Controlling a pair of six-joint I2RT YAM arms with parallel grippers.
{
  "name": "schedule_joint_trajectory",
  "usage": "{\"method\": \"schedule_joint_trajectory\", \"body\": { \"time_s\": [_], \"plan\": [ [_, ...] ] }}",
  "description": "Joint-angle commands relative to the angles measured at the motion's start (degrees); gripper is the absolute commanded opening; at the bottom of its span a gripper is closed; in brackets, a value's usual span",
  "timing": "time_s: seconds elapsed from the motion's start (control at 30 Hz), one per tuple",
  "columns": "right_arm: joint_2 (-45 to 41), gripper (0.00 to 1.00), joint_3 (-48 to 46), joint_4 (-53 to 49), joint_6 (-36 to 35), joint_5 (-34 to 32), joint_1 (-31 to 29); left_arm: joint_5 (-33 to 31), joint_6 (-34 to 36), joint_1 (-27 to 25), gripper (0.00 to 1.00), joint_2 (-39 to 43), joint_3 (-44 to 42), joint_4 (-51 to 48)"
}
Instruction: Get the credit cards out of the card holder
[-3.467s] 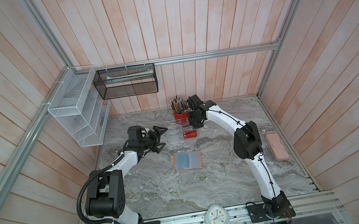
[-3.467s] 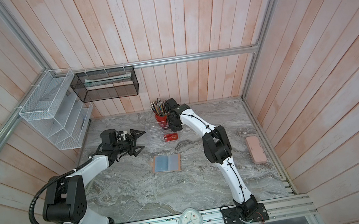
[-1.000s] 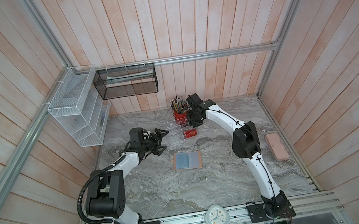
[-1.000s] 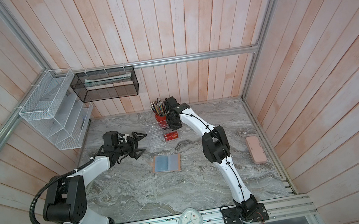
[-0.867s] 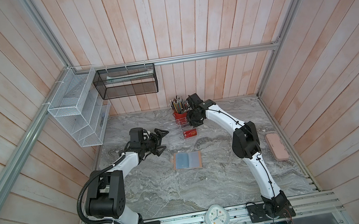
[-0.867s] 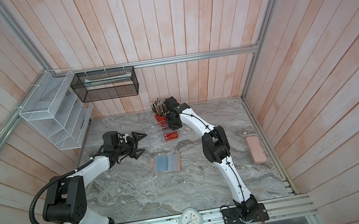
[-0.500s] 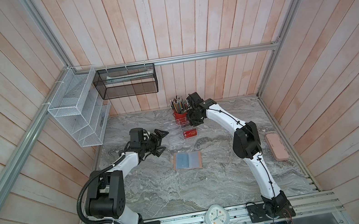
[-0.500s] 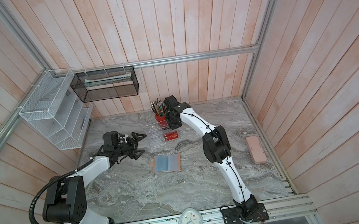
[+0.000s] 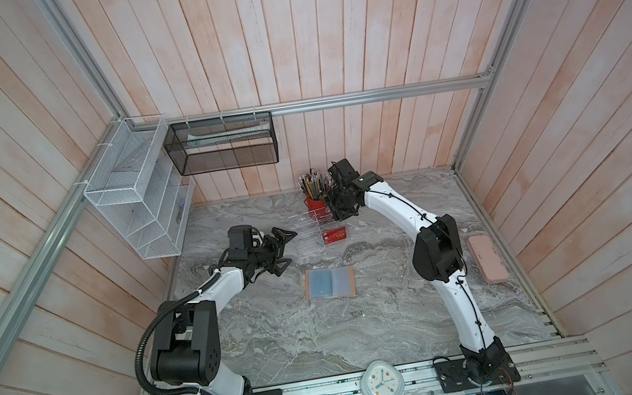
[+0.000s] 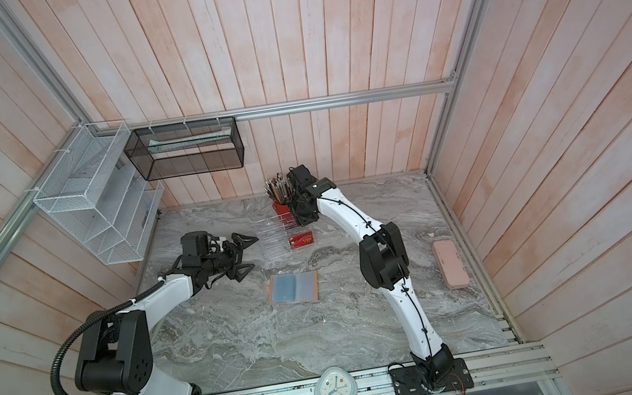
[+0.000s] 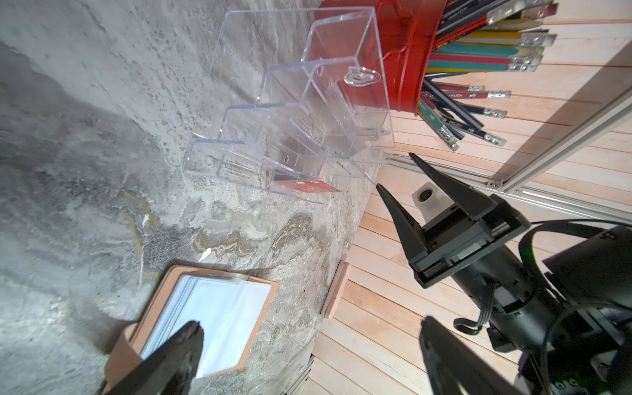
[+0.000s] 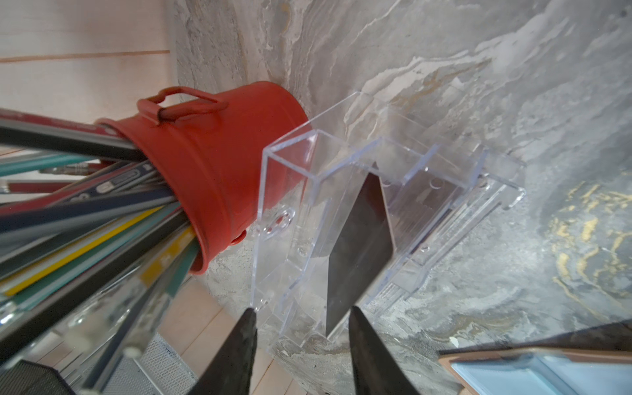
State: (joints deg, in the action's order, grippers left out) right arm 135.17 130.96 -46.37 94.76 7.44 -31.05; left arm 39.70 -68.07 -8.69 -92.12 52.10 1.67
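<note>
Right wrist view has the right claw (image 12: 301,309) with its two black fingers spread apart and nothing pinched between them, hanging right at the edge of the clear acrylic tiered rack (image 12: 441,191). A black flat plastic card (image 12: 359,246) stands tilted in one of the rack's upper tiers, its near corner just beside one fingertip, and I honestly can't tell if they touch. The red metal bucket of pencils (image 12: 219,164) sits just behind the rack. In both top views the tan-pink leather-like card holder (image 9: 330,283) lies flat and open on the grey marble desk (image 9: 283,337). Its pale blue-grey sleeves face up, it's between the two arms on the near side of the rack, and neither claw touches it. The red card with gold VIP lettering (image 9: 335,236) lies in the rack's lowest front tier. The left claw (image 9: 292,246) is spread wide and empty, hovering just left of the rack and apart from the holder. Whether the sleeves have a card in them is too hard to make out. A pale pink oblong case (image 9: 488,258) lies off by the right wall.
</note>
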Motion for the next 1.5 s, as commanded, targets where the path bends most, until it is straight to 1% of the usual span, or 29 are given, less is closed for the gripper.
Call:
{"method": "schedule_joint_trajectory", "body": {
  "time_s": [0.0, 0.07, 0.13, 0.2, 0.27, 0.3, 0.43, 0.5, 0.63, 0.7, 0.83, 1.13, 1.3, 1.47],
  "plan": [
    [-3.92, 0.52, -2.35, 0.88, -1.99, 0.54, -0.4, -1.47, 1.37, -0.19, 1.0, 1.39, 1.67, -1.1],
    [-5.12, 0.53, -3.88, 2.15, -3.11, 0.93, -0.42, -1.47, 1.49, -0.19, 1.0, 1.41, 1.9, -1.3],
    [-6.48, 0.64, -5.52, 3.3, -5.05, 1.17, -0.42, -1.47, 1.87, -0.19, 1.0, 1.24, 2.37, -1.89],
    [-7.95, 0.74, -6.99, 4.83, -8.74, 0.66, -0.42, -1.49, 2.28, -0.19, 1.0, 1.06, 3.18, -2.5],
    [-9.49, 0.93, -8.5, 5.91, -12.76, 0.43, -0.08, -1.47, 2.95, -0.19, 1.0, 0.97, 4.11, -3.27],
    [-10.37, 0.98, -9.76, 7.92, -16.44, 0.78, 0.24, -1.47, 3.55, -0.2, 1.0, 0.84, 4.69, -3.78],
    [-12.33, 0.98, -13.03, 8.52, -25.16, 1.48, 1.4, -1.48, 5.31, -0.02, 1.0, 0.29, 6.78, -5.11],
    [-12.87, 0.98, -14.92, 8.87, -28.05, 1.79, 1.43, -1.21, 5.8, 0.03, 1.0, -0.14, 7.24, -4.85],
    [-14.47, 0.98, -23.52, 17.48, -30.01, 5.42, 1.61, -1.82, 6.99, 0.05, 1.0, -0.8, 7.93, -5.02],
    [-14.15, 0.98, -25.2, 20.39, -31.03, 6.64, 1.6, -1.74, 7.21, 0.14, 1.0, -1.1, 8.01, -4.84],
    [-12.25, 0.98, -22.41, 19.2, -35.2, 7.02, 0.61, -1.56, 8.79, 0.21, 1.0, -1.25, 8.27, -5.05],
    [-11.37, 0.98, -23.31, 22.5, -39.97, 7.94, 0.02, -1.03, 9.27, 0.24, 1.0, -1.84, 8.29, -3.19],
    [-10.38, 0.98, -22.86, 22.76, -40.61, 7.56, 0.07, -1.03, 9.36, 0.25, 1.0, -2.19, 8.31, -3.21],
    [-9.84, 0.98, -22.95, 22.36, -40.85, 8.56, -0.43, -1.03, 9.54, 0.34, 1.0, -2.81, 8.7, -3.18]
  ]
}}
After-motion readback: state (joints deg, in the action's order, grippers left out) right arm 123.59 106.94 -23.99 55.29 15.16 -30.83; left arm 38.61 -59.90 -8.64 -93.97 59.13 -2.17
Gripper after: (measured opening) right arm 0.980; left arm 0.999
